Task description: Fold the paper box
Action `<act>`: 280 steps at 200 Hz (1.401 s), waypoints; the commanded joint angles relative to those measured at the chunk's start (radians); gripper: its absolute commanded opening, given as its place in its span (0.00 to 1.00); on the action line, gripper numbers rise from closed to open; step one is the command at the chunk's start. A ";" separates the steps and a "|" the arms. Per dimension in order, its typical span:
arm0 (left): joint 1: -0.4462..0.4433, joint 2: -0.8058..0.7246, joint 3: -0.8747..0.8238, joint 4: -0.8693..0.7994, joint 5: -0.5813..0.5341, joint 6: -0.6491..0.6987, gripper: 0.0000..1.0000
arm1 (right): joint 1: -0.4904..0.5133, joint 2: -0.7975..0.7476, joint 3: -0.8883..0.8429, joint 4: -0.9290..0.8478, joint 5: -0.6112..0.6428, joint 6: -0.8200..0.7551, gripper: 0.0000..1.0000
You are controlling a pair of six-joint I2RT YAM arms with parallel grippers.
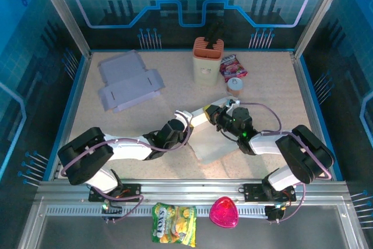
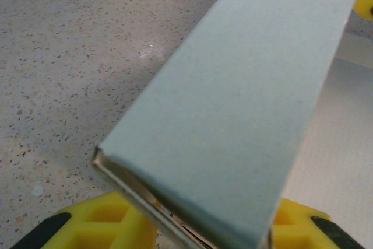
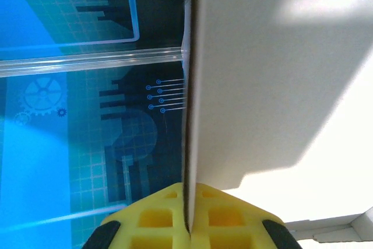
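Observation:
The white paper box [image 1: 214,147] lies partly folded at the table's centre, one flat panel on the surface and one wall raised between the two arms. My left gripper [image 1: 197,118] reaches in from the left. In the left wrist view the folded double wall [image 2: 233,103] sits between the yellow fingers [image 2: 99,223] of the left gripper [image 2: 195,228], which is closing on it. My right gripper [image 1: 218,115] comes in from the right. In the right wrist view a thin upright panel [image 3: 262,74] is pinched edge-on by the right gripper [image 3: 187,211].
Flat lilac box blanks [image 1: 129,83] lie at the back left. A beige container with an orange lid [image 1: 207,59], a red snack packet [image 1: 233,67] and a small cup [image 1: 235,86] stand behind the grippers. A yellow snack bag [image 1: 173,223] and a pink object [image 1: 224,213] rest on the front rail.

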 commanded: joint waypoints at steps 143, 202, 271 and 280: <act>-0.107 0.163 0.178 -0.096 -0.396 -0.324 0.05 | 0.082 0.065 -0.041 0.052 0.097 0.051 0.00; -0.116 0.208 0.250 -0.202 -0.459 -0.444 0.02 | 0.118 0.064 -0.044 0.046 0.147 0.078 0.00; -0.115 0.252 0.299 -0.272 -0.487 -0.503 0.00 | 0.122 0.014 -0.045 -0.014 0.161 0.075 0.00; -0.115 0.254 0.305 -0.287 -0.497 -0.524 0.00 | 0.123 0.012 -0.048 -0.016 0.162 0.076 0.00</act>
